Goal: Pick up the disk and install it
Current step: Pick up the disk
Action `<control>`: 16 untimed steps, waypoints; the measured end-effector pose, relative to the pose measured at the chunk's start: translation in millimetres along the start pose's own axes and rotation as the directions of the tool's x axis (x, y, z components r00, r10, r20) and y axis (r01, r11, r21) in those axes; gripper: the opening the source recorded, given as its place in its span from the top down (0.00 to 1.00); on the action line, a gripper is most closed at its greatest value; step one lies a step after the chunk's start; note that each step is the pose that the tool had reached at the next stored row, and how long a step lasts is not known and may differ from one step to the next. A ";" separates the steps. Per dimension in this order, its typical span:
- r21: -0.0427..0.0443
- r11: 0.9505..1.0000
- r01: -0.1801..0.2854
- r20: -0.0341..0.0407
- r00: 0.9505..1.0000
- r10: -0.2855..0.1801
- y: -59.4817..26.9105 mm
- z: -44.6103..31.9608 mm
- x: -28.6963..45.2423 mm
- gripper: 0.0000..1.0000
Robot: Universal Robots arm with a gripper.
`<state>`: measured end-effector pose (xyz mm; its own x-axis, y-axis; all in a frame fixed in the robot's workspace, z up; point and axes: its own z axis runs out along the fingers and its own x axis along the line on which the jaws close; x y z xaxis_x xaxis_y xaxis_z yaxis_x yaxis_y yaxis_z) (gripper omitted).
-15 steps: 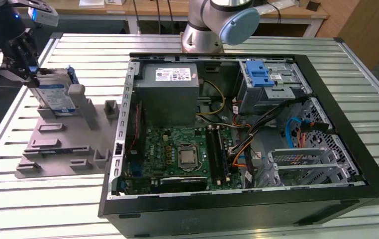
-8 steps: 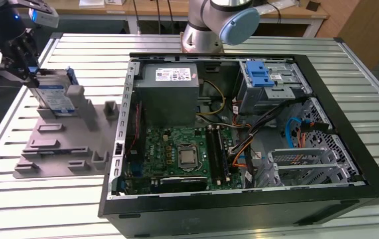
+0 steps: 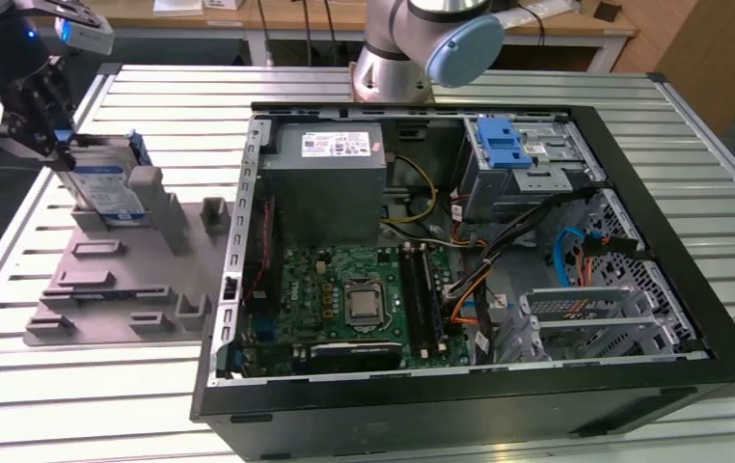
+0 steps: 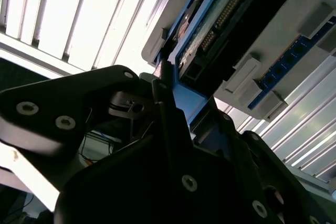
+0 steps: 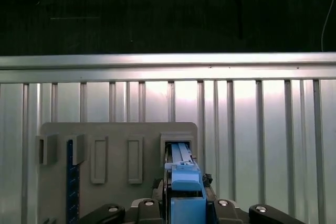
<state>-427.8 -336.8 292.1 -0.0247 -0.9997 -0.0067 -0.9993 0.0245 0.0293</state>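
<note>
1. The worktop point(image 3: 85, 405) is a slatted metal table. A grey fixture plate point(image 3: 110, 280) lies along its edge at the exterior view's left, and an open computer case point(image 3: 471, 410) fills the middle and the exterior view's right.
2. The disk point(image 3: 108, 188) stands on edge in a slot of the fixture plate, near the worktop's far corner at the exterior view's left. Its label side faces the exterior camera.
3. The gripper point(image 3: 52, 145) is at the end of the disk that points away from the case, level with the disk's upper part.
4. In the first wrist view, the disk's blue carrier point(image 5: 181, 179) runs edge-on from its slot in the fixture plate point(image 5: 118, 129) into the gripper point(image 5: 184, 205). The jaws sit against the two sides of the carrier, pinching it.
5. In the second wrist view, a black finger point(image 4: 168, 108) lies along the blue frame, and the disk point(image 4: 220, 19) shows its connector end.
6. Inside the case, a grey power supply box point(image 3: 329, 183) lies beside a drive cage point(image 3: 529, 169) with a blue latch. A green motherboard point(image 3: 341, 289) lies nearer the case's front wall.
7. The arm's base point(image 3: 400, 58) stands at the worktop's far edge.
</note>
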 end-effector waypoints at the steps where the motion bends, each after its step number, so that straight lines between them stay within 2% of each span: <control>1: 0.000 1.000 0.004 0.000 1.000 -0.004 0.0 0.0 0.4 0.64; 9: 0.000 1.000 0.014 -0.001 1.000 -0.014 0.0 0.0 0.9 0.62; 10: 0.000 1.000 0.014 -0.001 1.000 -0.014 0.0 0.0 0.8 0.56; 15: 0.000 1.000 0.014 -0.001 1.000 -0.014 0.0 0.0 0.8 0.57; 16: 0.000 1.000 0.014 -0.001 1.000 -0.014 0.0 0.0 0.8 0.64</control>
<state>-427.8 -337.7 292.1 -0.0102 -0.9999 -0.0066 -0.9995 0.0100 0.0293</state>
